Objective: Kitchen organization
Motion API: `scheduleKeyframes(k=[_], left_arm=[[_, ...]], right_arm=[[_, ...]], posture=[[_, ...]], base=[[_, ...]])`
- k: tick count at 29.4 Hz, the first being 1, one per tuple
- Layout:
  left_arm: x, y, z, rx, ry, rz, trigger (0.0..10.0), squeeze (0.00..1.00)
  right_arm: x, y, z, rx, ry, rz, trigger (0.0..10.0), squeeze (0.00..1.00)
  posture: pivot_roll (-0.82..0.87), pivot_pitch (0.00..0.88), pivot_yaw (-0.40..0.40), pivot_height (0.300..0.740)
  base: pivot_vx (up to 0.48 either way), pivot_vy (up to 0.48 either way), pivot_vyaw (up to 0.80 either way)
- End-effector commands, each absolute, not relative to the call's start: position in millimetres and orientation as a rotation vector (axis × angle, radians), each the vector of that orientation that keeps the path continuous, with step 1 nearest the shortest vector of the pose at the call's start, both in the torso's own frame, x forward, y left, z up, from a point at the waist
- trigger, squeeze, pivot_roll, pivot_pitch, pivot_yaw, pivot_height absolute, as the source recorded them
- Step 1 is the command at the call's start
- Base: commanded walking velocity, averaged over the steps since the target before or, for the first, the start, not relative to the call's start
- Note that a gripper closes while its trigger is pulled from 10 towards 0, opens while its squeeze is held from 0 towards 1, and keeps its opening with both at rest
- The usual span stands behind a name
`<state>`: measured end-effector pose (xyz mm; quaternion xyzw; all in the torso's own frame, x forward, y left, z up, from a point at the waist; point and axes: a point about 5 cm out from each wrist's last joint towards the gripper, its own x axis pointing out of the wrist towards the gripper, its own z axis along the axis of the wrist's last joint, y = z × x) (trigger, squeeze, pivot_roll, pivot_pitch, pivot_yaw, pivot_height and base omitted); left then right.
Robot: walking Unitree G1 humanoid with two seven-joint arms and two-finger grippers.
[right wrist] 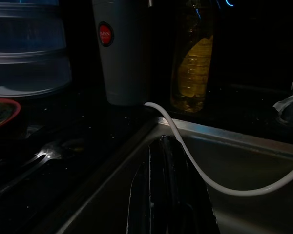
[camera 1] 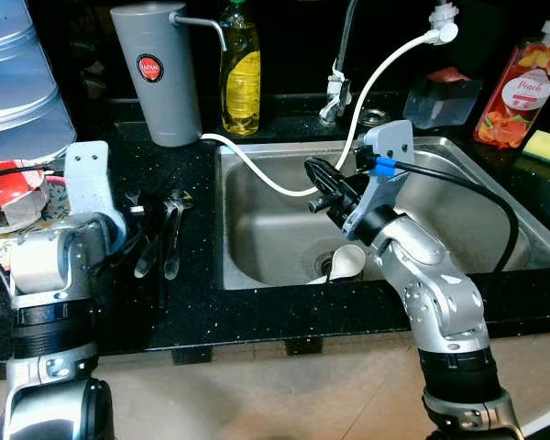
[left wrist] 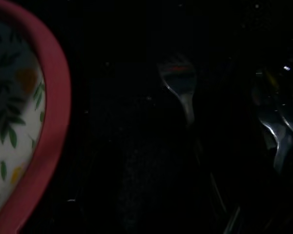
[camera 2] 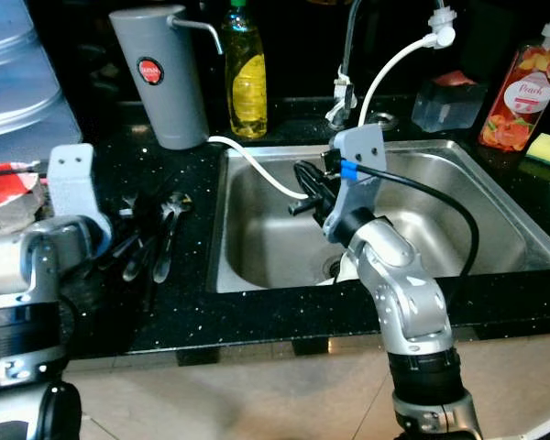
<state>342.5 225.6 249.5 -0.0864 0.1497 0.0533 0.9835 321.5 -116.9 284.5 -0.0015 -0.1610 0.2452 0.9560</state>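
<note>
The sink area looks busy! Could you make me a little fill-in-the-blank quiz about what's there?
1. The white hose trails into the steel ____.
2. The cutlery lies on the black counter, to the ____ of the sink.
3. The liquid in the soap bottle beside the grey dispenser is ____.
4. The right gripper hangs over the ____.

Answers: sink; left; yellow; sink
</note>
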Motion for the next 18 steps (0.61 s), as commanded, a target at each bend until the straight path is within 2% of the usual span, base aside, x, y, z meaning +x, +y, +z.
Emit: scheduleKeyframes(k=[1,2,3,18], left_arm=[[342.9,226.9,242.2,-0.23,0.317,0.104,5.4,0.0],[343.0,227.5,239.9,-0.238,0.322,0.104,2.5,0.0],[343.0,227.5,238.0,-0.24,0.326,0.102,0.0,0.0],[344.2,227.4,237.7,-0.199,0.303,0.122,0.0,0.0]], right_arm=[[320.6,-117.7,282.3,-0.005,-0.319,0.502,10.0,0.0],[320.6,-117.8,282.3,-0.005,-0.319,0.502,10.0,0.0],[320.5,-117.8,282.4,-0.006,-0.318,0.501,10.0,0.0],[320.5,-117.8,282.5,-0.007,-0.317,0.501,10.0,0.0]], posture=[[-0.04,0.101,0.031,0.74],[-0.04,0.101,0.031,0.74],[-0.04,0.1,0.031,0.74],[-0.05,0.1,0.03,0.74]], base=[[0.0,0.0,0.0],[0.0,0.0,0.0],[0.0,0.0,0.0],[0.0,0.0,0.0]])
